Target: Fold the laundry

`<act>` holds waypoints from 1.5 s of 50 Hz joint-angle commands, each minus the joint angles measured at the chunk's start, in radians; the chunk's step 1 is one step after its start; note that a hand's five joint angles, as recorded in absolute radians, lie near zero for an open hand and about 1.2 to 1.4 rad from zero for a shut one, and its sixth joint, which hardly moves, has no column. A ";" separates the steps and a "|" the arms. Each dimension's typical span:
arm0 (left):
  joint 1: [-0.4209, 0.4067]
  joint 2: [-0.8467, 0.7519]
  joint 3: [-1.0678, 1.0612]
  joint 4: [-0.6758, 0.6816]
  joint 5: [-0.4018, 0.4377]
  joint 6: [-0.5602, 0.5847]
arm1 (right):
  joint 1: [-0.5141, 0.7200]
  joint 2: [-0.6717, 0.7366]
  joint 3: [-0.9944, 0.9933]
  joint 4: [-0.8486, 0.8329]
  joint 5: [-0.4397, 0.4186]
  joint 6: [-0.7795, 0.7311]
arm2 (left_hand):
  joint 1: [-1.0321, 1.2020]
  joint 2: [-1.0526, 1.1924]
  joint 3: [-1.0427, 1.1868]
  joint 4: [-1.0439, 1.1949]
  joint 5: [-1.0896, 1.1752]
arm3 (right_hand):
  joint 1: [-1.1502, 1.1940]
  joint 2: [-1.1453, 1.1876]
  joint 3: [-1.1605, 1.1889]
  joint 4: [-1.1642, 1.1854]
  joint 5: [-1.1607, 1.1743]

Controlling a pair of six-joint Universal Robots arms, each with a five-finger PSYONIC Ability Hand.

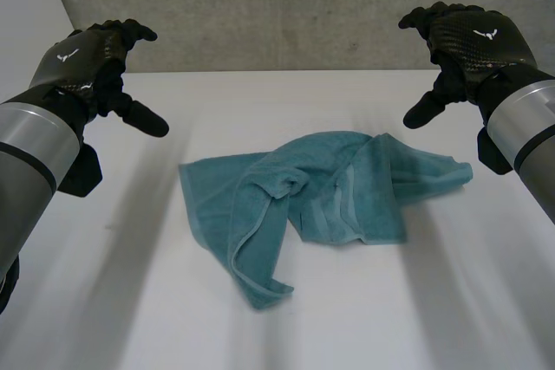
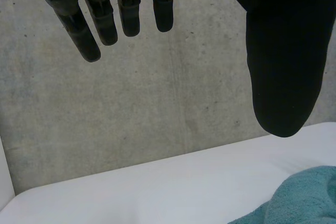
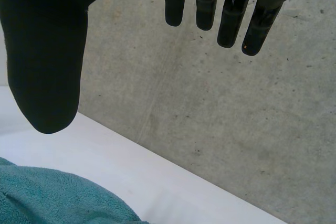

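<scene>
A grey concrete wall stands behind a white table. A teal towel lies crumpled on the table, unfolded. It is bunched and creased through its middle. One corner trails toward the robot, and another reaches out toward the side of the right arm.

The left hand hangs in the air, well apart from the towel, off its left side and beyond its far edge. In the left wrist view its fingers are straight and slightly spread, with the thumb standing wide of them. Nothing is between them, and a bit of the towel lies on the table below the thumb.

The right hand hangs in the air off the towel's right side, also beyond its far edge and clear of the cloth. In the right wrist view its fingers are straight and a little apart, with the thumb held away from them. They grip nothing, and the towel lies below the thumb. Both hands are raised above the towel and touch neither it nor the table.
</scene>
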 commanded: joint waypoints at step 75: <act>-0.302 -0.604 0.114 0.057 -0.310 0.016 | 0.049 0.414 0.115 -0.258 -0.085 -0.017 | 1.121 1.119 1.143 1.121 1.123 | 1.185 1.122 1.124 1.121 1.137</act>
